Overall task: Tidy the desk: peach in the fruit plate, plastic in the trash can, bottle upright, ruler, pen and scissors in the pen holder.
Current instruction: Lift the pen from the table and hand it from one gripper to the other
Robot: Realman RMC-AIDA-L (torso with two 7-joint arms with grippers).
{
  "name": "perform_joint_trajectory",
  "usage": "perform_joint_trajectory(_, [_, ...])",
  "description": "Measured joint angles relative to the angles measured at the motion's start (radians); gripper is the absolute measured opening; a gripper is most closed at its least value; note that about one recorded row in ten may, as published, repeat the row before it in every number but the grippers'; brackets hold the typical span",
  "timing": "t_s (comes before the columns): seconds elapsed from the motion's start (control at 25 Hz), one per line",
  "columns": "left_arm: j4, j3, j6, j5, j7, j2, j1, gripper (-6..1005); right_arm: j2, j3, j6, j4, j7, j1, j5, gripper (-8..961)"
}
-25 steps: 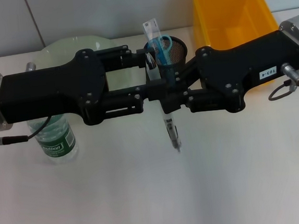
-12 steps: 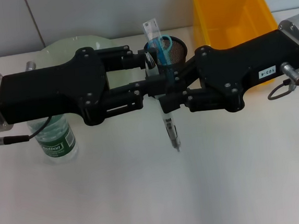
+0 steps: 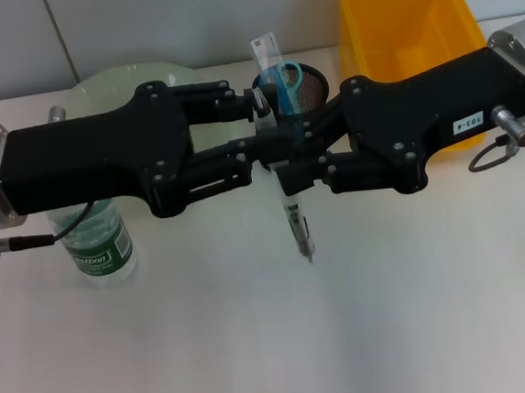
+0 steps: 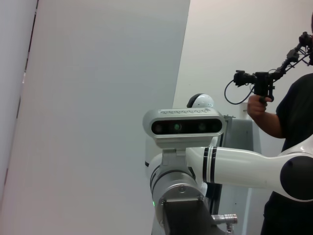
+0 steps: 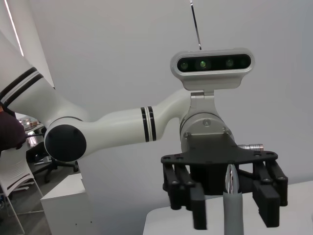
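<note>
Both grippers stayed in place; right gripper (image 3: 287, 162) label reads "103-4".

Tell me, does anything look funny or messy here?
Only the pen: it hangs in the air between the left gripper and right gripper, not yet in the pen holder. The bottle stands upright.

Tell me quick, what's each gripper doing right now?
Left gripper: open, fingers either side of the pen.
Right gripper: shut on the pen.

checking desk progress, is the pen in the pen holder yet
Not yet: the pen hangs below both pincers, in front of the pen holder.
</note>
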Motion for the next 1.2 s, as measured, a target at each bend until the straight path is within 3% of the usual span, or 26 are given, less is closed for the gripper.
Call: perform_joint_trajectory(1.2, [-0.001, 0.012, 0.003, -0.006, 0.014, -0.003, 0.0, 225, 0.001, 0.0, -0.01, -0.001, 0.005, 0.0, 0.003, 186])
